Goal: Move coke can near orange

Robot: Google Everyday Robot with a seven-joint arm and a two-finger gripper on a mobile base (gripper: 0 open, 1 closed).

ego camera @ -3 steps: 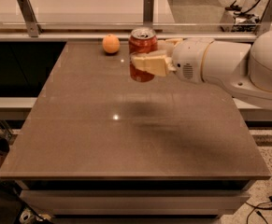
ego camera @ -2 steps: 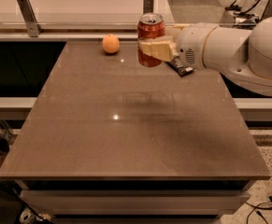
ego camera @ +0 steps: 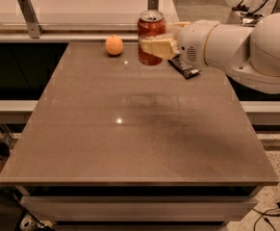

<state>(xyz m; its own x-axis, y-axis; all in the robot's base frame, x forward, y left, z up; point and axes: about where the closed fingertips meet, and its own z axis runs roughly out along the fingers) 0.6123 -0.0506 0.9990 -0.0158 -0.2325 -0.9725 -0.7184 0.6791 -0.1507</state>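
The coke can [ego camera: 150, 27], red with a silver top, is upright in my gripper [ego camera: 155, 45] at the far middle of the table. The pale fingers [ego camera: 155, 46] wrap its middle, shut on it. The can's base is well clear of the table. The orange [ego camera: 114, 45] rests on the table just left of the can, a small gap apart. My white arm [ego camera: 235, 47] reaches in from the right.
A flat dark snack-bar wrapper [ego camera: 184, 67] lies on the brown table [ego camera: 130, 129] right of the can, partly under my arm. A white counter with metal posts [ego camera: 29, 16] runs behind the table's far edge.
The gripper has carried the can left and toward the far edge, closer to the orange. The orange and the wrapper have not moved.
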